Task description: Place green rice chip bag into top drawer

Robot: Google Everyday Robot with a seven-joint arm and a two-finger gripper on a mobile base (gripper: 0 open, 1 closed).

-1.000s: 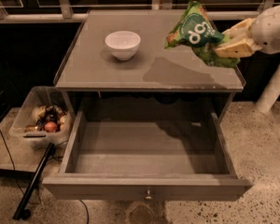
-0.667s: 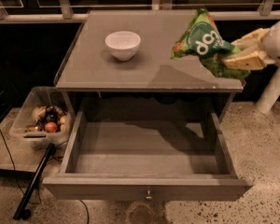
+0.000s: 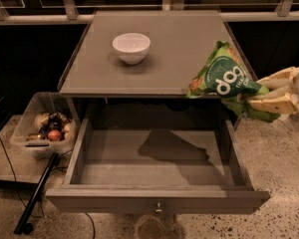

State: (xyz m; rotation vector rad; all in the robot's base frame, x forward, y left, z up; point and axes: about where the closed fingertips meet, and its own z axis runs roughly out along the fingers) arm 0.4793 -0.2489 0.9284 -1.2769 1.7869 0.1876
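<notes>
The gripper (image 3: pixel 272 90) sits at the right edge, which cuts off its wrist and arm. Its fingers clamp the green rice chip bag (image 3: pixel 223 77) and cover the bag's tail end. The top drawer (image 3: pixel 157 199) has its rear hidden under the tabletop (image 3: pixel 189 44). The clear bin (image 3: pixel 26 117) holds onions and other small vegetables.

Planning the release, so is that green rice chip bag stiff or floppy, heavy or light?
Probably floppy: the green rice chip bag crumples where the gripper, right of the table, pinches one end. Likely light, since that pinch alone holds it aloft. Dropped into the top drawer, it shouldn't roll.
</notes>
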